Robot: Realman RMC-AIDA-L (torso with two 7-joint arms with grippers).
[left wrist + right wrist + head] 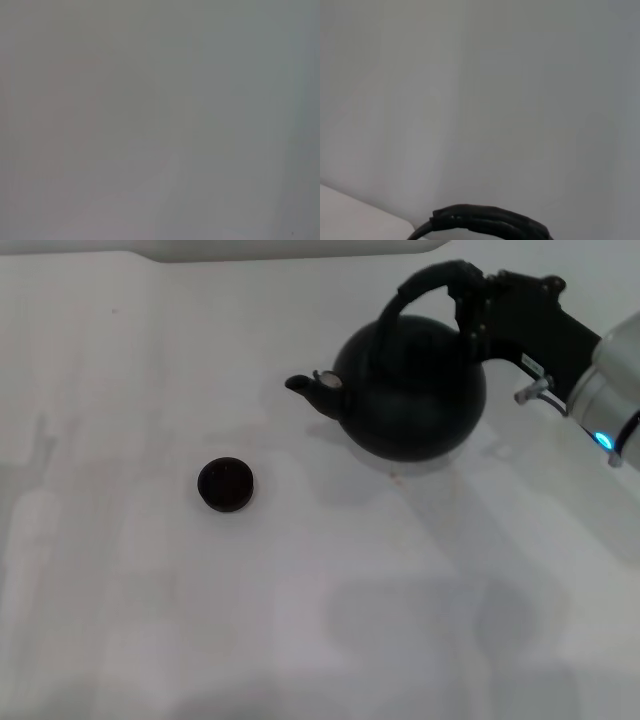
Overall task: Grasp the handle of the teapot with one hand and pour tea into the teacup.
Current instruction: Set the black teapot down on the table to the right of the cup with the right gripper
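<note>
The round matte black teapot (412, 390) is over the back right of the white table, its short spout (312, 390) pointing left. Its thick black arched handle (420, 285) spans the top. My right gripper (470, 302) comes in from the right and is shut on the right end of the handle's top. In the right wrist view only a black arc of the handle (485, 222) shows, against a pale background. The tiny dark teacup (226, 484) stands alone, to the left of the teapot and nearer to me. My left gripper is out of sight; its wrist view shows only plain grey.
A white table (330, 620) carries the teacup. A pale raised edge (260, 248) runs along the back. The right arm's silver link with a blue light (603, 439) reaches in at the right side.
</note>
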